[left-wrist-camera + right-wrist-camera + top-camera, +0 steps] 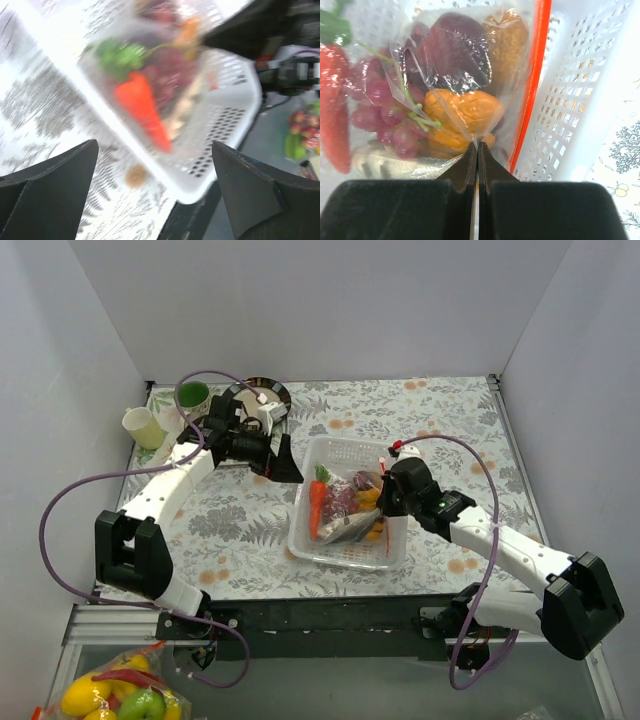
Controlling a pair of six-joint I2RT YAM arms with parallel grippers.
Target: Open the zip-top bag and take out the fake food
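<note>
The zip-top bag (350,502) lies in a clear perforated basket (345,443). It is crinkly clear plastic with a red-orange zip strip (535,80) on its right side. Inside it I see fake food: red-purple grapes (375,110), orange pieces (465,110) and a grey fish (350,530). An orange-red carrot-shaped piece (316,505) with a green top lies along the left; I cannot tell whether it is inside the bag. My right gripper (477,145) is shut on a pinch of the bag's plastic at the basket's right side (383,502). My left gripper (288,465) is open and empty, just outside the basket's far left corner (155,145).
The basket (235,115) stands on a fern-patterned cloth near the table's front edge. A cream cup (143,427), a green cup (193,395) and a dark round bowl (262,392) stand at the far left. A bag of lemons and apple (120,695) lies below the front edge.
</note>
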